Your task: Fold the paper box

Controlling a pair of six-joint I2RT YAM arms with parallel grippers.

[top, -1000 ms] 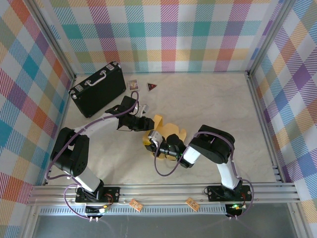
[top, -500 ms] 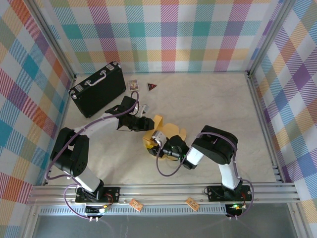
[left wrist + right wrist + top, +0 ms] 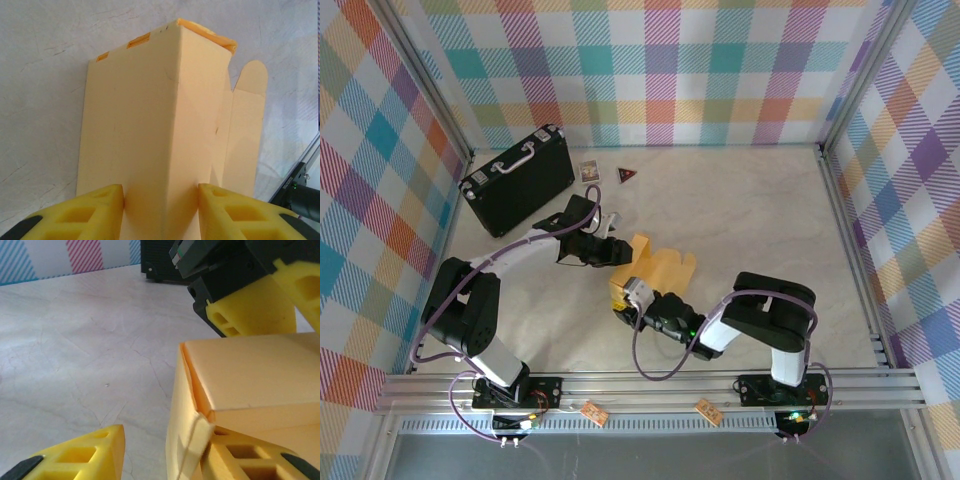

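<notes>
Two claws were recorded, both at the paper box near the middle of the worktop.

1. Left claw (image 3: pixel 617 252) (image 3: pixel 159 192): pinching the far-left end of the paper box (image 3: pixel 655 268) (image 3: pixel 150 125). In the left wrist view its yellow fingers (image 3: pixel 95 210) pressed on either side of a folded corner of the box, with no gap showing.

2. Right claw (image 3: pixel 623 296) (image 3: pixel 167 440): spread, set at the near-left corner of the box (image 3: pixel 250 375). In the right wrist view one finger (image 3: pixel 95 452) stood apart from the cardboard with bare worktop between them. The other finger sat low against the box, and whether it touched could not be told.

3. Paper box: mustard-yellow cardboard, partly erected, panels upright. A rounded flap (image 3: pixel 250 82) stood out on its right side in the left wrist view. In the top view it lay between the two claws, on the worktop (image 3: pixel 750 220).

4. Black case (image 3: pixel 517 180) with a pale handle (image 3: pixel 516 158): far left, well apart from the box.

5. Small card (image 3: pixel 588 171) and dark triangular piece (image 3: pixel 627 175): far edge, just right of the case.

6. Two orange tags (image 3: pixel 592 412): on the near rail, between the arm bases.

7. Plaid walls (image 3: pixel 660 70): enclosing the left, far and right sides.
</notes>
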